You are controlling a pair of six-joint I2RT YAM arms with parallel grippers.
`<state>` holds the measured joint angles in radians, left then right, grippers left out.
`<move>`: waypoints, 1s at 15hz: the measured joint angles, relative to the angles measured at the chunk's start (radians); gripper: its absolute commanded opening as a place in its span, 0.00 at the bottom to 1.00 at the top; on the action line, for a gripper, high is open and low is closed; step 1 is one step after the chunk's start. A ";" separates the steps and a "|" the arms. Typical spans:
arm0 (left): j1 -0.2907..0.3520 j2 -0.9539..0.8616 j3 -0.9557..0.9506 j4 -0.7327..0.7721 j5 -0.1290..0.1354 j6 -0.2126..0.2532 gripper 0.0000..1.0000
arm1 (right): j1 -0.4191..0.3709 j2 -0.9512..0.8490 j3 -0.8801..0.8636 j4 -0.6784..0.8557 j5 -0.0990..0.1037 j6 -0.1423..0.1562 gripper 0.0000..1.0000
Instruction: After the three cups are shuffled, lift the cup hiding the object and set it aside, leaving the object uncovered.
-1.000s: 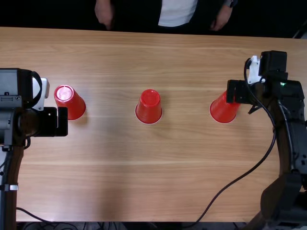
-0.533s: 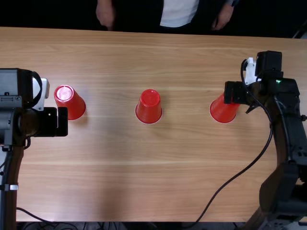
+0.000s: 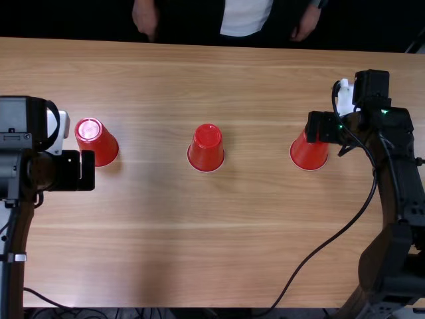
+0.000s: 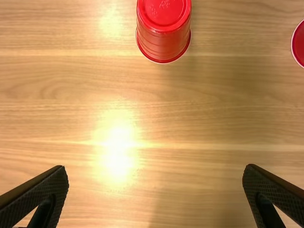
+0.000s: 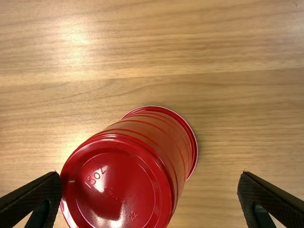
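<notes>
Three red cups stand upside down in a row: left cup [image 3: 95,141] [image 4: 163,28], middle cup [image 3: 206,147] and right cup [image 3: 309,151] [image 5: 133,175]. My right gripper [image 3: 320,127] [image 5: 149,190] is open and hangs over the right cup. The cup sits between its two fingers, its closed bottom close to one fingertip [image 5: 45,187]. My left gripper [image 3: 74,169] [image 4: 154,173] is open wide over bare wood just on the near side of the left cup. The middle cup's rim [image 4: 299,43] shows at the edge of the left wrist view. No hidden object is visible.
A black cable [image 3: 332,246] runs from the right arm across the table's near right part. Bare wood of the table [image 3: 199,226] lies between the cups and on their near side.
My right gripper has shifted slightly left, farther over the right cup. The left arm and all three cups have stayed still.
</notes>
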<state>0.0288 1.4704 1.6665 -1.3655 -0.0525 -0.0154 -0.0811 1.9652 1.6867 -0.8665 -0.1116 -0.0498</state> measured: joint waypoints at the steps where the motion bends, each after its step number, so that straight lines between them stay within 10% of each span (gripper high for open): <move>1: 0.000 0.000 0.000 0.000 0.000 0.000 1.00 | 0.000 0.000 0.000 0.000 -0.001 0.000 1.00; 15: 0.000 0.000 -0.019 0.002 0.000 0.000 1.00 | 0.003 -0.021 0.010 -0.008 0.000 -0.001 1.00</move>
<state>0.0288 1.4708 1.6470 -1.3636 -0.0528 -0.0151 -0.0784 1.9446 1.6962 -0.8742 -0.1112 -0.0509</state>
